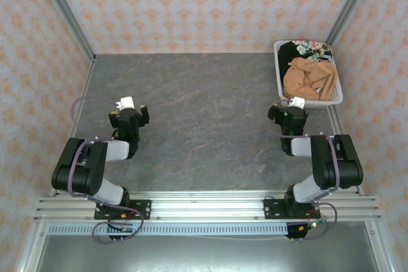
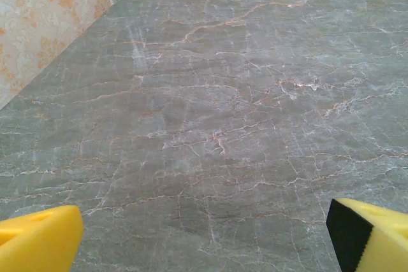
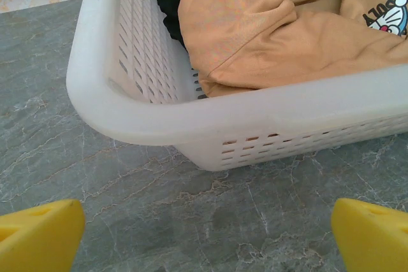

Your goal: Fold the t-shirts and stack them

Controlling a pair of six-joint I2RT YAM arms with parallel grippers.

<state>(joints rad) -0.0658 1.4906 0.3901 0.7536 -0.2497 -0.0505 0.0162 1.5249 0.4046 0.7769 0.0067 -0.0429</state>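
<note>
The job is at its very start: no shirt has been taken out, folded or stacked. Both shirts lie bunched together in the white basket (image 1: 278, 74) at the far right corner of the table (image 1: 204, 93). The orange shirt (image 1: 309, 79) sits on top at the near end, crumpled, with part of its cartoon print (image 3: 387, 12) showing by the right edge of the right wrist view. The black shirt (image 1: 294, 52) lies beyond it at the far end, its floral patch (image 1: 313, 46) facing up.

The right gripper (image 1: 288, 113) hovers just in front of the basket's near left corner, its yellow fingers (image 3: 38, 234) spread wide and holding nothing. From its own camera the basket rim (image 3: 191, 125) stands between it and the orange cloth. The left gripper (image 1: 131, 114) hangs over bare table well to the left, also wide open and empty, with nothing under it but the marble surface.

The step in hand looks like the first pick. The right gripper probably has to rise over the rim, come down onto a raised fold of the orange shirt, close on it and lift it clear without dragging the basket along. The shirt would then need spreading flat on the open middle of the table, where the left gripper can help.
</note>
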